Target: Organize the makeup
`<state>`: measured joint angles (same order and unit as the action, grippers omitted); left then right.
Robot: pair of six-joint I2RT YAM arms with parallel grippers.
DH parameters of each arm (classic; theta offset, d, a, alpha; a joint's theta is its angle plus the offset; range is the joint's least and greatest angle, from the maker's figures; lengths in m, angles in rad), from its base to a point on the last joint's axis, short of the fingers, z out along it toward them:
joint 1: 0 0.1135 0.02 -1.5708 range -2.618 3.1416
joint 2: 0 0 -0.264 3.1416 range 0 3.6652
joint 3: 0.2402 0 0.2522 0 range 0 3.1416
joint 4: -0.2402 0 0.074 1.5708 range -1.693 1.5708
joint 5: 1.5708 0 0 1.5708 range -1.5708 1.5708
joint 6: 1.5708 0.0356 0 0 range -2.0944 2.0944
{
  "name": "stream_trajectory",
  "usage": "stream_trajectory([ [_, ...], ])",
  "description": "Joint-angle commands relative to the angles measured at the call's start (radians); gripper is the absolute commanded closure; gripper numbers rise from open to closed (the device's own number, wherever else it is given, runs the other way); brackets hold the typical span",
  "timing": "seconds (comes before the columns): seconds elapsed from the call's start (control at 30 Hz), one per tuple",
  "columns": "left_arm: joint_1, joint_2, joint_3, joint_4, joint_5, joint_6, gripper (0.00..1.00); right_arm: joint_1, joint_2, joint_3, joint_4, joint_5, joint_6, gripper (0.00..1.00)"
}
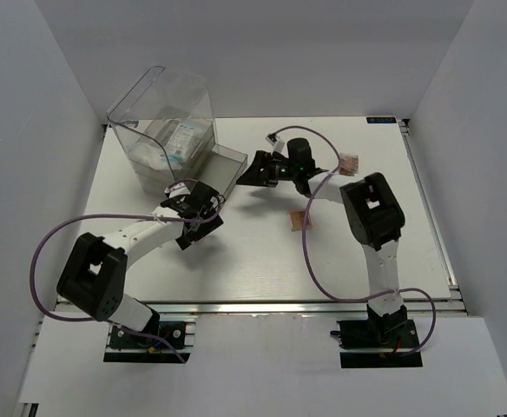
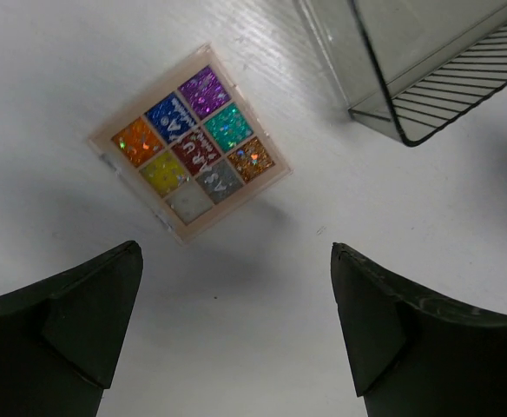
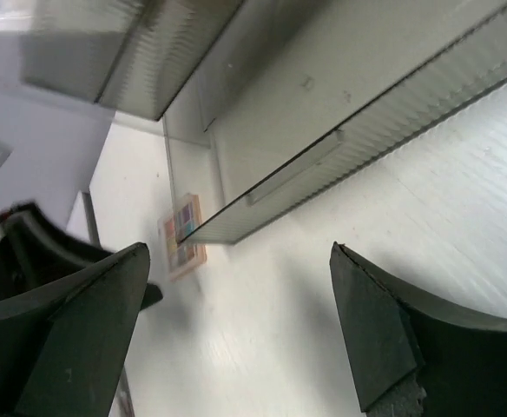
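The eyeshadow palette [image 2: 190, 143] is found flat on the worktop [image 2: 54, 78], turned cornerwise just ahead of the wide-open, empty left end effector [image 2: 234, 252], which is placed nearer than the likewise open right end effector [image 3: 236, 252].

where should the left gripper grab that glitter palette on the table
Grip the glitter palette across two opposite straight edges, coming straight down from above. It lies flat and thin on the table, turned diagonally to the open left gripper, so the wrist would probably need to rotate until the fingers square with its sides.
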<state>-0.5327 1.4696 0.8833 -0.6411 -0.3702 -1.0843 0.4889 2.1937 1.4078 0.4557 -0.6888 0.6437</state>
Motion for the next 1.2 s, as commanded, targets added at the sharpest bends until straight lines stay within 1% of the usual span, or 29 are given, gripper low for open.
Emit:
stream_trajectory([
  [0.0, 0.008, 0.026, 0.087, -0.057, -0.026, 0.206, 0.02, -0.035, -0.165, -0.055, -0.077, -0.037, -0.188, 0.11],
  [0.07, 0.014, 0.046, 0.098, -0.078, -0.021, 0.277, 0.02, -0.058, -0.250, -0.095, -0.133, -0.043, -0.243, 0.11],
  [0.1, 0.013, 0.049, 0.098, -0.091, -0.025, 0.353, 0.02, -0.067, -0.280, -0.139, -0.147, -0.051, -0.284, 0.11],
  [0.17, 0.017, 0.055, 0.094, -0.100, -0.041, 0.430, 0.02, -0.097, -0.366, -0.182, -0.189, -0.055, -0.329, 0.11],
  [0.2, 0.016, 0.055, 0.091, -0.092, -0.042, 0.528, 0.02, -0.107, -0.396, -0.205, -0.201, -0.055, -0.351, 0.11],
  [0.27, 0.017, 0.054, 0.086, -0.071, -0.013, 0.636, 0.02, -0.137, -0.472, -0.262, -0.233, -0.057, -0.404, 0.11],
  [0.3, 0.017, 0.061, 0.088, -0.065, -0.010, 0.734, 0.02, -0.147, -0.498, -0.279, -0.244, -0.051, -0.418, 0.11],
  [0.37, 0.017, 0.072, 0.098, -0.065, -0.015, 0.822, 0.02, -0.171, -0.561, -0.320, -0.265, -0.046, -0.441, 0.11],
  [0.4, 0.017, 0.075, 0.092, -0.040, -0.006, 0.916, 0.02, -0.179, -0.580, -0.331, -0.268, -0.043, -0.446, 0.11],
  [0.47, 0.019, 0.080, 0.075, -0.013, -0.009, 0.983, 0.02, -0.197, -0.626, -0.361, -0.278, -0.040, -0.452, 0.11],
  [0.5, 0.020, 0.084, 0.069, 0.026, 0.002, 1.047, 0.02, -0.202, -0.640, -0.369, -0.288, -0.029, -0.455, 0.11],
  [0.57, 0.023, 0.089, 0.051, 0.085, 0.008, 1.125, 0.02, -0.214, -0.672, -0.392, -0.292, -0.028, -0.460, 0.11],
  [0.7, 0.049, 0.109, 0.029, 0.162, 0.062, 1.186, 0.02, -0.222, -0.707, -0.406, -0.322, -0.020, -0.470, 0.11],
  [0.87, 0.094, 0.129, -0.009, 0.219, 0.143, 1.236, 0.02, -0.228, -0.729, -0.402, -0.338, -0.012, -0.472, 0.11],
  [0.97, 0.126, 0.130, -0.043, 0.239, 0.194, 1.265, 0.03, -0.230, -0.736, -0.395, -0.347, -0.012, -0.469, 0.11],
  [1.03, 0.143, 0.130, -0.053, 0.244, 0.255, 1.275, 0.04, -0.230, -0.742, -0.398, -0.348, -0.011, -0.469, 0.11],
  [1.17, 0.146, 0.132, -0.073, 0.244, 0.347, 1.279, 0.07, -0.231, -0.746, -0.395, -0.356, -0.003, -0.467, 0.11],
])
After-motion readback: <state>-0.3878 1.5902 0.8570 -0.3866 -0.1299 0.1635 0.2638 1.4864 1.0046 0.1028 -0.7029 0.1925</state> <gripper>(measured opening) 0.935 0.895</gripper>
